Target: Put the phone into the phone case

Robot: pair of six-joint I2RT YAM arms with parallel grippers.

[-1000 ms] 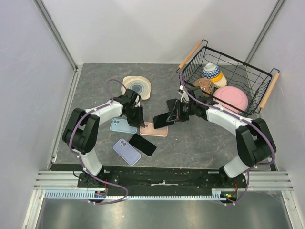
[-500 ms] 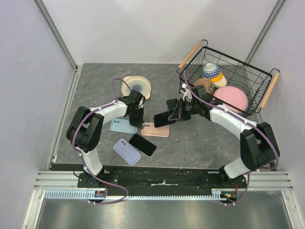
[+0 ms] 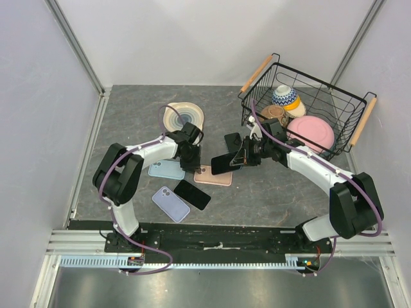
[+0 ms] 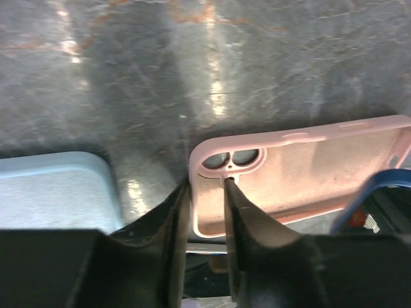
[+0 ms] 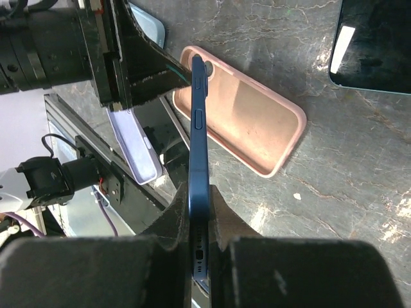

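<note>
From overhead, the left pincer (image 3: 191, 158) just looks parked at the left end of the pink phone case (image 3: 212, 174). My left wrist camera tells me more. Its fingers (image 4: 239, 218) stand a little apart astride the case's end wall by the camera cut-out, one outside and one inside. The gap is wider than the wall, so nothing is clamped.

The right wrist camera shows the grip the top view blurs: the right pincer (image 5: 199, 192) is closed tight on the dark blue phone (image 5: 198, 128), held at a slant just over the case. I cannot tell whether phone and case touch.

The case lies open side up on the worktop (image 3: 128, 109), with bare surface along its right end and far side.

- A light blue case (image 4: 54, 189) sits just beside the left fingers.
- A black phone (image 3: 192, 194) and a lavender case (image 3: 170, 204) crowd the near side.
- A second dark phone (image 5: 376, 45) lies beyond the right pincer.
- A plate (image 3: 183, 117) lies behind the left arm.
- The wire basket (image 3: 363, 122), holding a pink bowl (image 3: 311, 131) among others, stands close behind the right forearm.
</note>
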